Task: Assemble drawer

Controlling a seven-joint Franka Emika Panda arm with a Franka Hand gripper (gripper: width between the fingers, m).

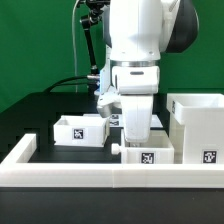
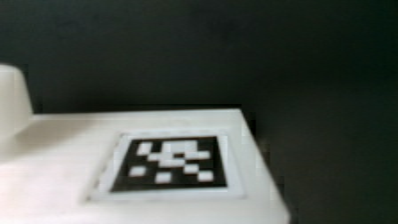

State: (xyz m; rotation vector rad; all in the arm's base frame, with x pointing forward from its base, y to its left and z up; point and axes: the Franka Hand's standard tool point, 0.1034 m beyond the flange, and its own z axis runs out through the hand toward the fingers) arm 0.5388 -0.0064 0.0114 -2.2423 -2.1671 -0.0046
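The tall open white housing (image 1: 199,126) stands at the exterior view's right, with a tag low on its front. One small open-topped tray (image 1: 79,129) sits at the left. A second tray (image 1: 148,153) sits in the middle, just behind the rail. My gripper (image 1: 135,124) hangs straight down over the back of this middle tray, and its fingertips are hidden against the white parts. The wrist view shows no fingers, only a close, blurred white tagged face (image 2: 173,163) on the dark table. I cannot tell which part that face belongs to.
A long low white rail (image 1: 90,176) runs along the front and turns back at the exterior view's left (image 1: 22,150). A green wall stands behind the black table. Black cables hang behind the arm. A white rounded edge (image 2: 11,95) shows at the side of the wrist view.
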